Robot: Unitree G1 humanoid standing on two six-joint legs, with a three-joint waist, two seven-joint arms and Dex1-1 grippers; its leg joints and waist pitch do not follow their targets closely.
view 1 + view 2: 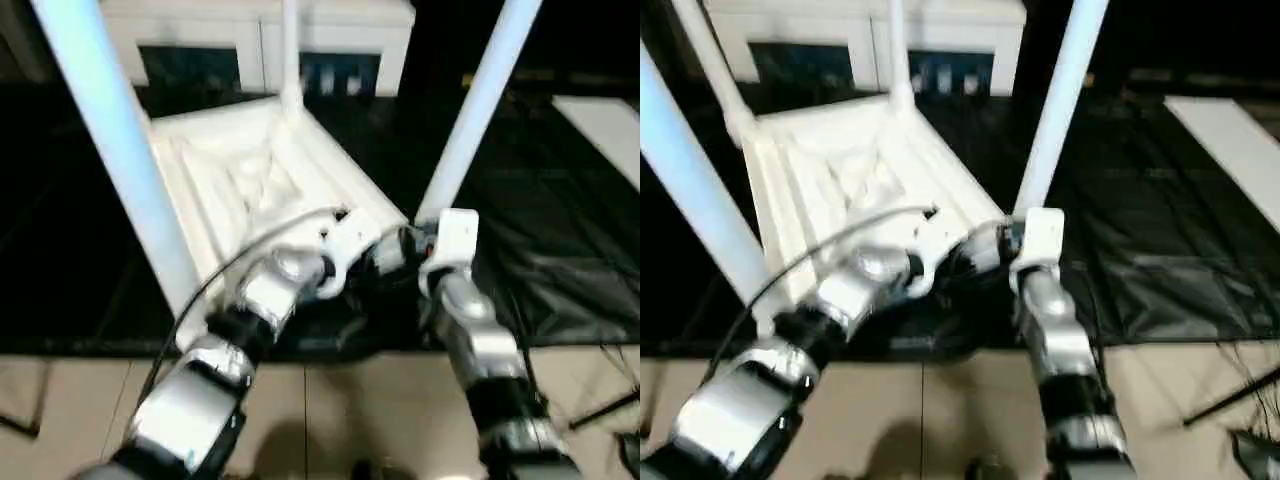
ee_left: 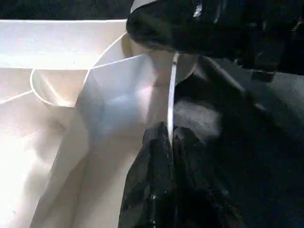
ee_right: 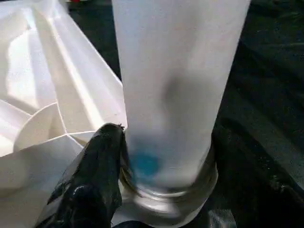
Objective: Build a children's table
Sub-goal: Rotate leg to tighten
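Observation:
The white tabletop (image 1: 240, 170) lies upside down on a black mat, ribbed underside up. White legs stand in its corner sockets: a near left leg (image 1: 120, 140), a far leg (image 1: 290, 50), another far leg (image 1: 710, 70) and a near right leg (image 1: 480, 110). My left gripper (image 2: 170, 135) is shut on the thin raised rim (image 2: 172, 95) close to the near right corner socket. My right gripper (image 1: 412, 242) is shut on the base of the near right leg (image 3: 175, 80), just above the socket; one black finger (image 3: 97, 180) is on each side of it.
A white cabinet with dark glass doors (image 1: 250, 30) stands behind the tabletop. The black mat (image 1: 560, 250) spreads to the right, with a white panel (image 1: 610, 120) on it. Beige floor tiles (image 1: 370, 400) lie nearest me, and thin black rods (image 1: 610, 405) at the right.

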